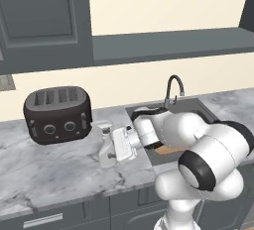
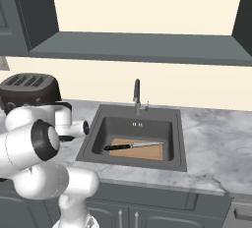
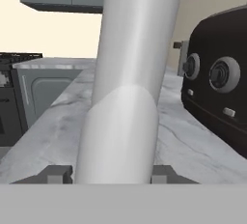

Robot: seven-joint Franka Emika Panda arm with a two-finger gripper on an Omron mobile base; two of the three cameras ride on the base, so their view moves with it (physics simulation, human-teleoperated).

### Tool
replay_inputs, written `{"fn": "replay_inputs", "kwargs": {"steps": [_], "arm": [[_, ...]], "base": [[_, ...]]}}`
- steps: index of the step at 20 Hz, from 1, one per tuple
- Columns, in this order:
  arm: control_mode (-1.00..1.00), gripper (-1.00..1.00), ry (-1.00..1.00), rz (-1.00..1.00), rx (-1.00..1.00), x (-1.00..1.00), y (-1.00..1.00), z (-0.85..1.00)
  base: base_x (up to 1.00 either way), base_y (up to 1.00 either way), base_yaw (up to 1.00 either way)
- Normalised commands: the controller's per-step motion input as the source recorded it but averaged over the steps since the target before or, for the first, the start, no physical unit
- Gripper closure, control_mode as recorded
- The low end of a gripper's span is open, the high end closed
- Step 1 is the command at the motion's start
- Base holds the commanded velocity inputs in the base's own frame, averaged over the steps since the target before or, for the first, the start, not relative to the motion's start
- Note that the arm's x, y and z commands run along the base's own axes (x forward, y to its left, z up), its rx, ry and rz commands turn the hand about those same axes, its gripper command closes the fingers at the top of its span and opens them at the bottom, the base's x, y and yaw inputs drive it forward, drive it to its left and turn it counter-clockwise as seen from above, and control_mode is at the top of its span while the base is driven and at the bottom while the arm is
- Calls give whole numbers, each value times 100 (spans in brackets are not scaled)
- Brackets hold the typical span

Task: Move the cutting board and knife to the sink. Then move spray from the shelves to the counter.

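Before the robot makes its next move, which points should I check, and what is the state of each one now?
1. Cutting board lies in the sink: ok.
2. Knife lies on the board, inside the sink: ok.
3. Spray is off the shelf and seems to stand on the counter: ok.
4. Gripper has one finger on each side of the spray; whether they press it: cannot tell.
5. Toaster stands apart from the spray: ok.

Knife (image 2: 132, 146) on cutting board (image 2: 140, 152) in sink (image 2: 98, 131); spray (image 1: 107, 146) upright on counter (image 1: 49, 167).
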Motion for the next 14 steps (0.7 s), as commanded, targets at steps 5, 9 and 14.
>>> {"fn": "replay_inputs", "kwargs": {"steps": [5, 9, 14], "arm": [[-100, 100, -7, 0, 0, -5, 2, -38], [-100, 100, -16, 0, 0, -20, 1, -45], [-100, 100, -18, 0, 0, -21, 0, -46]], "base": [[0, 0, 0], [0, 0, 0], [0, 0, 0]]}}
